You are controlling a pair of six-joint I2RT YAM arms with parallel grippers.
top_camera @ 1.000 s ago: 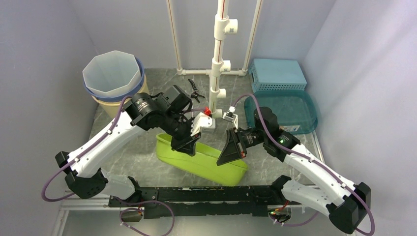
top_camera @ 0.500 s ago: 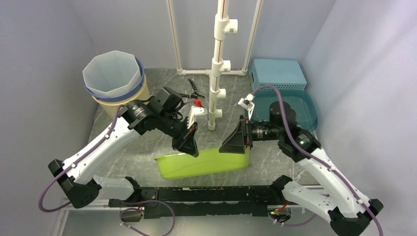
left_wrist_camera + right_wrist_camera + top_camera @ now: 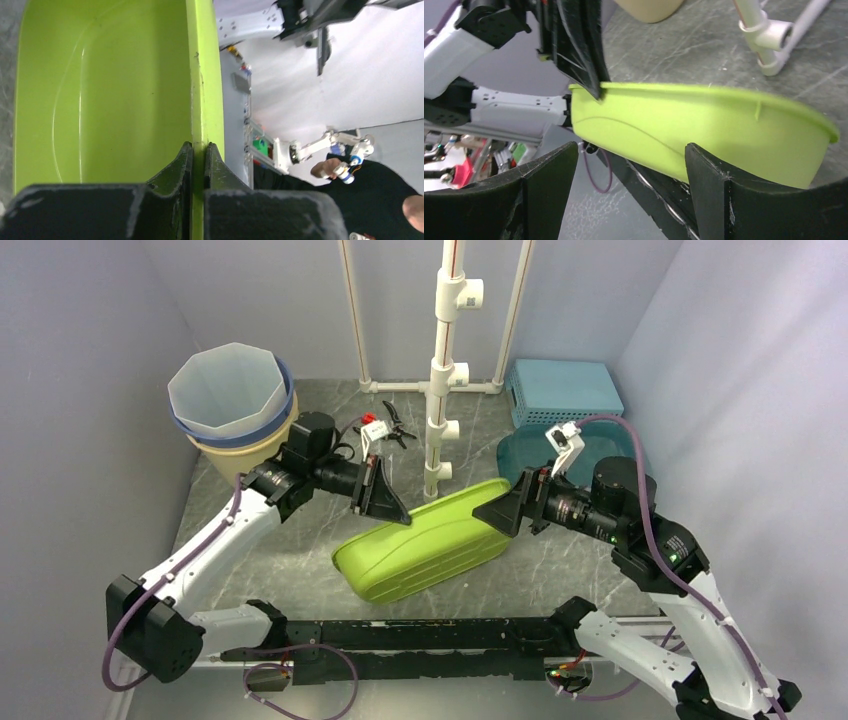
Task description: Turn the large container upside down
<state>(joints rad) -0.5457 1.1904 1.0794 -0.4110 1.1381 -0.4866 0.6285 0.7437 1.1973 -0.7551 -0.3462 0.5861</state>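
Note:
The large container point(image 3: 425, 545), a lime-green oblong tub, is held tilted above mid-table with its underside facing up and toward the front. My left gripper point(image 3: 398, 517) is shut on its far-left rim; in the left wrist view the rim point(image 3: 200, 75) runs straight between the closed jaws point(image 3: 198, 150), with the tub's hollow point(image 3: 100, 90) to the left. My right gripper point(image 3: 500, 515) stands open at the tub's right end. In the right wrist view its fingers point(image 3: 631, 147) straddle empty space just before the tub's wall point(image 3: 704, 125), touching nothing.
Stacked buckets point(image 3: 232, 400) stand at the back left. A white pipe stand point(image 3: 440, 390) rises behind the tub, with black pliers point(image 3: 395, 425) beside it. A teal basket point(image 3: 562, 390) and blue tray point(image 3: 600, 475) sit at the back right. A black rail point(image 3: 400, 635) lines the front edge.
The tub has turned, its right end going back. My right gripper opened, let go of its rim and drew back right. My left gripper swung back, still holding the rim.

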